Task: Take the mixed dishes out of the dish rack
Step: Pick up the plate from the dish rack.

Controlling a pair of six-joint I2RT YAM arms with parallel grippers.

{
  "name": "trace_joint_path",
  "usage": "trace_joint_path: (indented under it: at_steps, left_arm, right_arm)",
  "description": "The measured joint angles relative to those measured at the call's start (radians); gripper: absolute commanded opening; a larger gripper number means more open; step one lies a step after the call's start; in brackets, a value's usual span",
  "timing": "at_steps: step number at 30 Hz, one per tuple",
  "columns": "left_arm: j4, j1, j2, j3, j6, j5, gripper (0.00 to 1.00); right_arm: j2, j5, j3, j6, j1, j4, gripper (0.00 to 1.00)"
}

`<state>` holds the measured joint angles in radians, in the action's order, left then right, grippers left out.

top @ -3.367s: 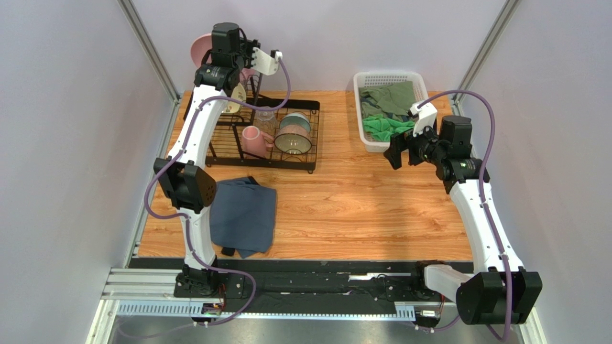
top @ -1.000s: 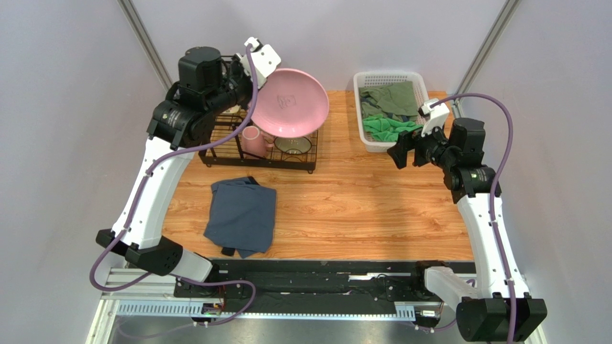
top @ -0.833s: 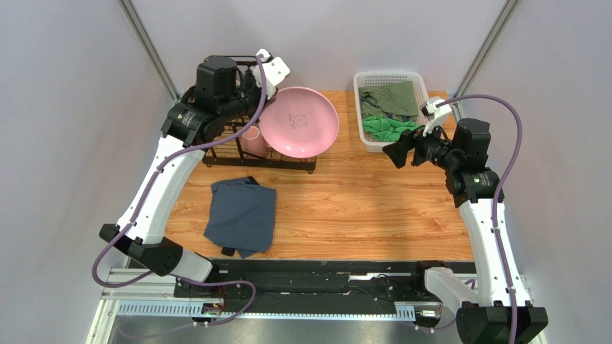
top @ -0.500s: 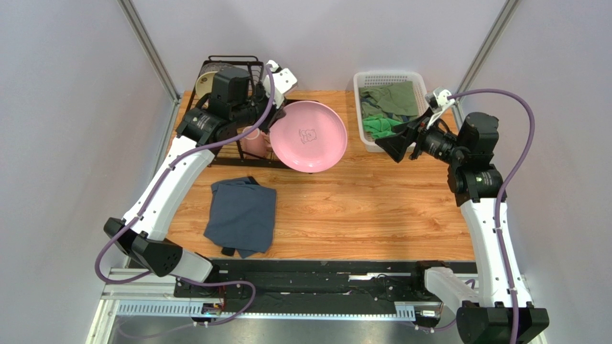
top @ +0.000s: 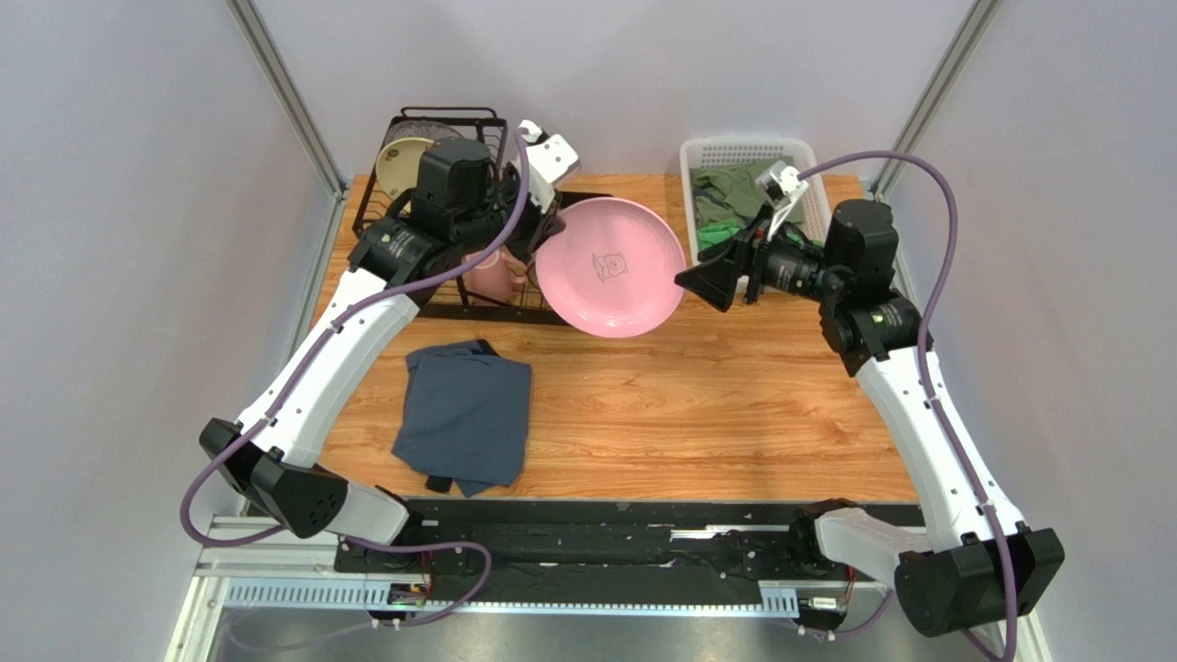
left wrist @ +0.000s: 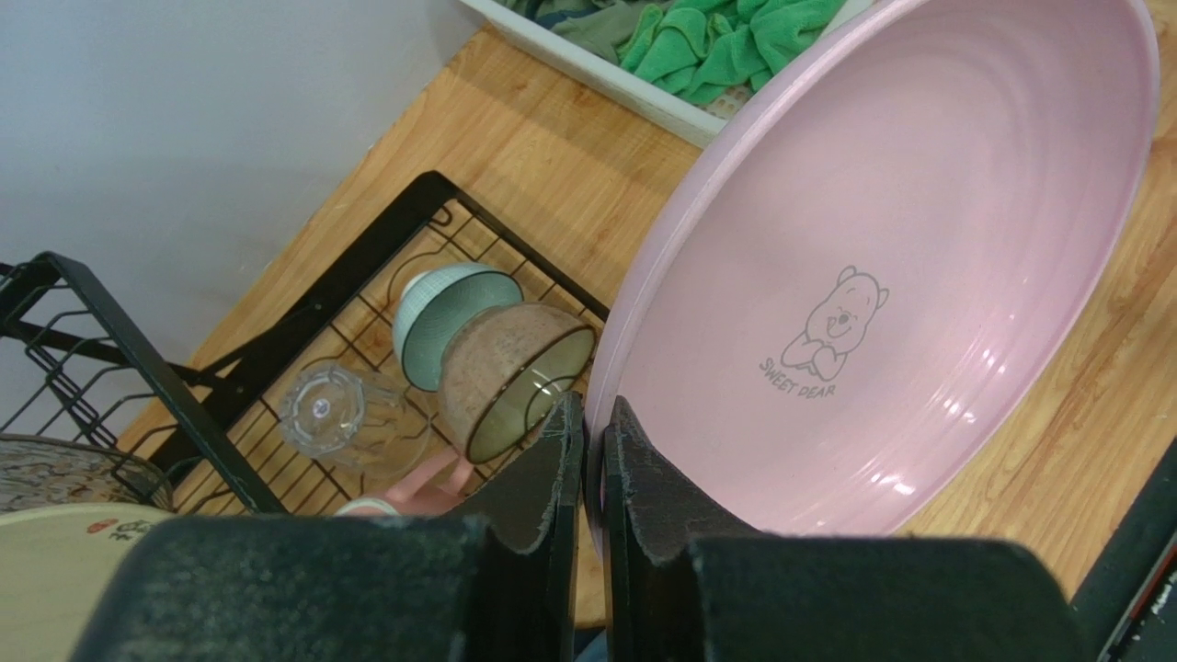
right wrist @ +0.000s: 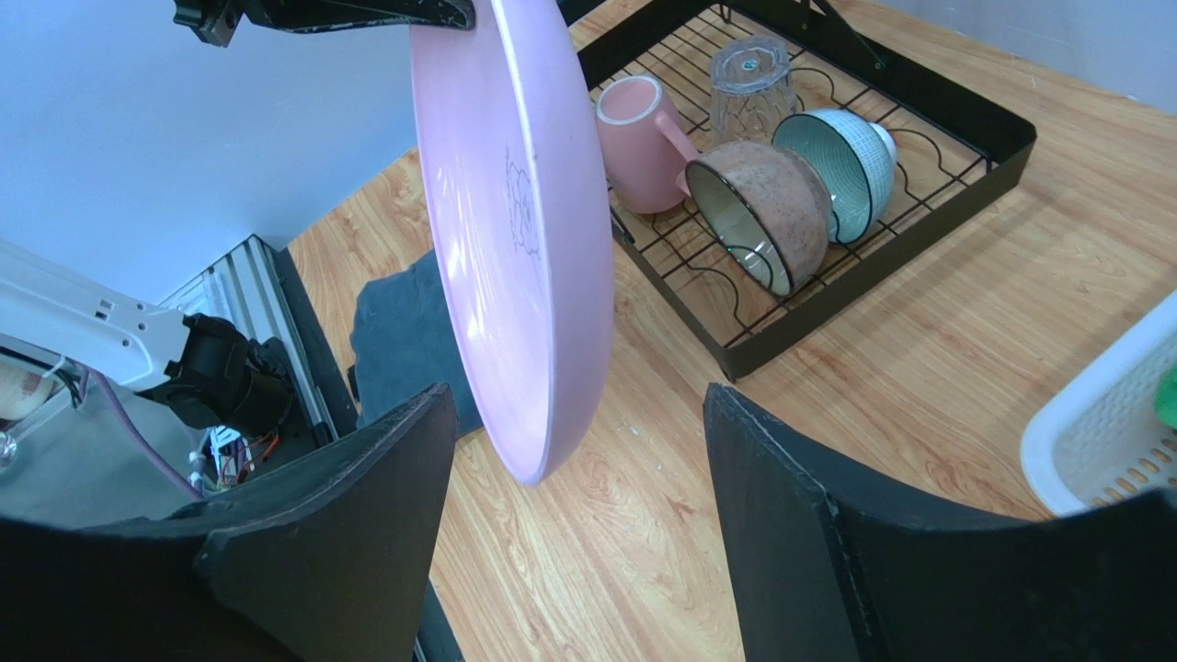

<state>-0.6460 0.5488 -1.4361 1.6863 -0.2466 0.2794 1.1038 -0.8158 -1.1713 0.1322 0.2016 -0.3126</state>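
Note:
My left gripper (top: 542, 259) is shut on the left rim of the large pink plate (top: 611, 266), holding it tilted in the air to the right of the black wire dish rack (top: 463, 312). In the left wrist view the fingers (left wrist: 591, 414) pinch the plate's edge (left wrist: 884, 262). My right gripper (top: 698, 286) is open beside the plate's right rim, and the rim (right wrist: 518, 235) hangs between its jaws (right wrist: 578, 396) without touching. On the lower tray (right wrist: 884, 248) lie a pink mug (right wrist: 643, 124), a clear glass (right wrist: 746, 76) and two bowls (right wrist: 760, 207). A cream plate (top: 401, 159) stands on the upper shelf.
A folded blue-grey cloth (top: 467, 414) lies on the wooden table in front of the rack. A white plastic basket (top: 753, 149) of green cloths stands at the back right, just behind my right gripper. Grey walls close in both sides.
My left arm lifted the pink plate off the upper shelf and carried it right and down, off the rack's right side. My right gripper swung left to the plate's right rim, still open.

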Motion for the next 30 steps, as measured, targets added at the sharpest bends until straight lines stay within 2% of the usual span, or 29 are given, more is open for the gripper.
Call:
trace_joint_path:
  at_steps: [4,10,13,14,17,20,21,25,26,30]
  left_arm:
    - [0.003,0.000,0.006,-0.015,0.010,0.011,0.00]
    - [0.016,0.001,0.019,-0.039,0.022,0.019,0.00]
    - [0.022,0.001,0.031,-0.054,0.026,0.023,0.00]
    - [0.024,0.001,0.034,-0.059,0.026,0.022,0.00]
    - [0.031,0.000,0.037,-0.064,0.029,0.021,0.06]
    - [0.037,0.000,0.037,-0.065,0.037,0.018,0.27]
    - [0.038,0.000,0.038,-0.065,0.039,0.018,0.29]
    - [0.052,0.009,0.055,-0.065,0.053,0.039,0.49]
    - [0.055,0.011,0.062,-0.066,0.053,0.038,0.60]
    - [0.065,0.009,0.091,-0.075,0.054,0.023,0.79]
  right_arm:
    - [0.042,0.023,-0.021,0.000,0.036,0.005,0.66]
    - [0.110,0.061,-0.050,-0.002,0.078,0.027,0.54]
    - [0.131,0.073,-0.053,0.000,0.086,0.032,0.42]
    - [0.136,0.074,-0.055,0.000,0.088,0.035,0.35]
    - [0.144,0.079,-0.059,0.000,0.097,0.038,0.21]
    - [0.146,0.089,-0.063,-0.004,0.103,0.041,0.05]
    - [0.146,0.095,-0.063,-0.006,0.103,0.041,0.01]
    - [0.158,0.148,-0.063,-0.018,0.102,0.023,0.00]
    - [0.158,0.158,-0.063,-0.022,0.101,0.014,0.00]
    - [0.158,0.191,-0.063,-0.047,0.101,0.007,0.00]
